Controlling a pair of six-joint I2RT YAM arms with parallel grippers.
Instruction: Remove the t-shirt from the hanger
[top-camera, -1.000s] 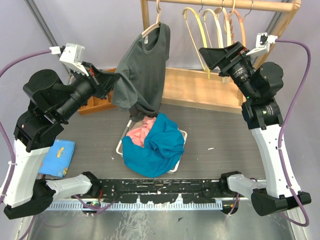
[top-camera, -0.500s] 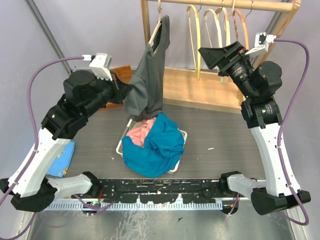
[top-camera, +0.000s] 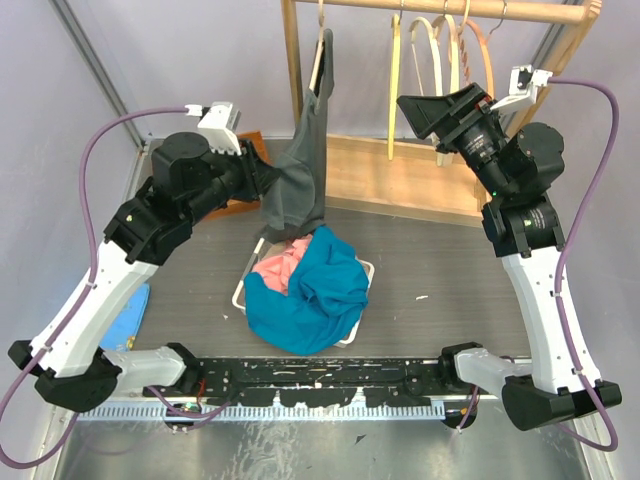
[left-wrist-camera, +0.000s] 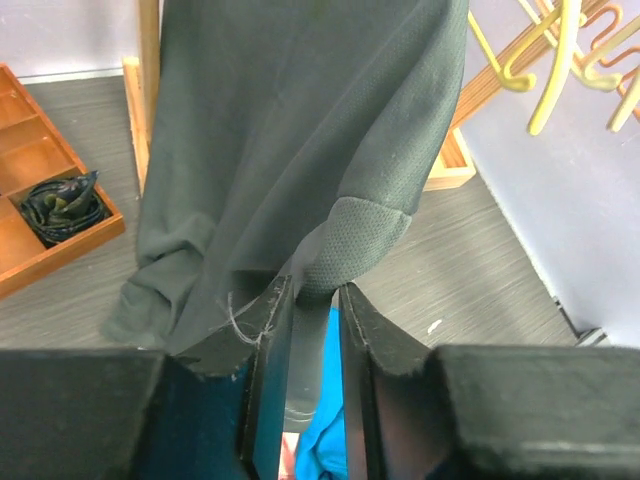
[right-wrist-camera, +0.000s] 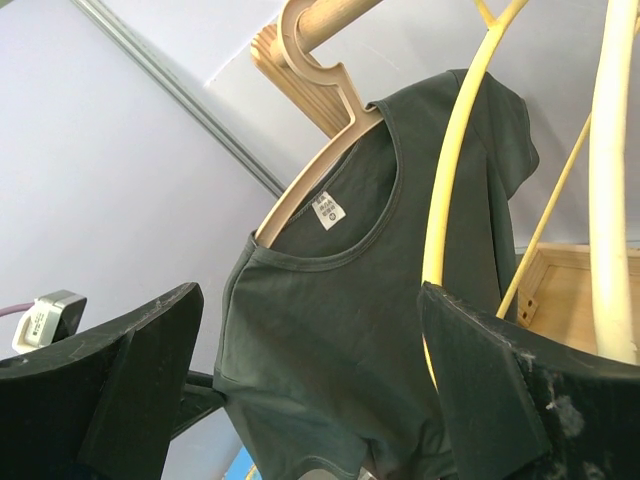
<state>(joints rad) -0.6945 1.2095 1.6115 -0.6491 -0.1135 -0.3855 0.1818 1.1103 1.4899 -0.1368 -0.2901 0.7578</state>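
The dark grey t-shirt (top-camera: 300, 180) hangs on the wooden hanger (right-wrist-camera: 310, 178) from the rail (top-camera: 450, 8) at 12 o'clock in the top view. Its hem is just above a tray (top-camera: 240, 292) of blue and pink clothes (top-camera: 310, 290). The left gripper (left-wrist-camera: 308, 305), at 9 o'clock of the shirt, has its jaws almost closed and is opening, with a fold of the lower fabric loose between them. The right gripper (right-wrist-camera: 310, 350), at 3 o'clock of the shirt, is spread wide and holds nothing.
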